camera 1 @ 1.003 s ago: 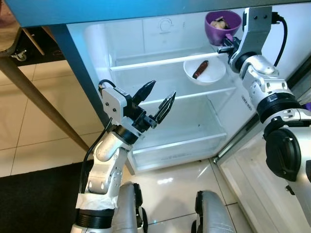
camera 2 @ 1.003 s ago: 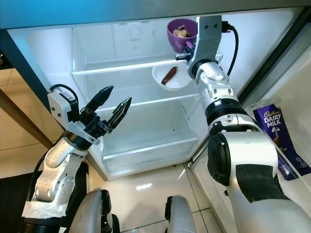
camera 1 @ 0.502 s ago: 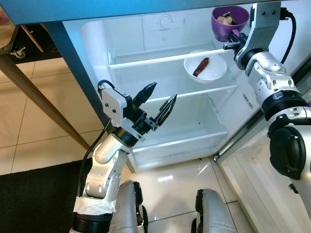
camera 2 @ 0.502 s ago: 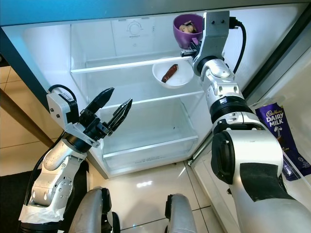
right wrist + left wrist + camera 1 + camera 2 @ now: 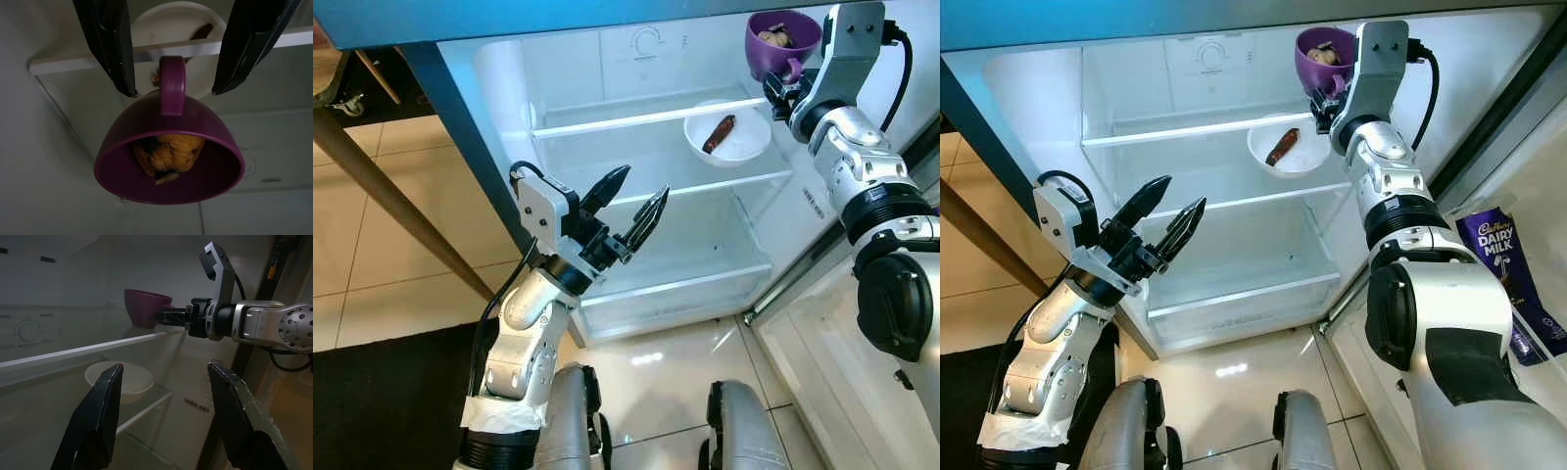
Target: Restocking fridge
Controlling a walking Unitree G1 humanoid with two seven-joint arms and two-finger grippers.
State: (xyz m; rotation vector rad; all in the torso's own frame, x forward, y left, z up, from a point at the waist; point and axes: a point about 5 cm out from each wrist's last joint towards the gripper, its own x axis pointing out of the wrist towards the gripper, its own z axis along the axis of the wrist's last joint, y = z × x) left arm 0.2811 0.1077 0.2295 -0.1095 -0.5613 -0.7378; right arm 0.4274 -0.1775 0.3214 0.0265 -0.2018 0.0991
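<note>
A purple cup [image 5: 781, 29] holding orange-brown food stands at the right end of the open fridge's top shelf [image 5: 636, 116]. My right gripper [image 5: 173, 89] is just in front of the cup, open, with one finger on each side of the cup's handle [image 5: 172, 83] and touching neither side. Below it a white bowl [image 5: 729, 142] with a brown piece of food sits on the middle shelf. My left gripper [image 5: 641, 184] hovers open and empty in front of the lower shelves, pointing into the fridge.
The fridge door [image 5: 842, 372] stands open at the right, with a Dairy Milk chocolate bar [image 5: 1498, 264] in it. A wooden table leg [image 5: 391, 206] slants at the left, above a dark rug [image 5: 382, 392]. The lower shelves and drawer are bare.
The purple cup has gone a little deeper toward the fridge's back right along with my right gripper. The left arm has stayed still.
</note>
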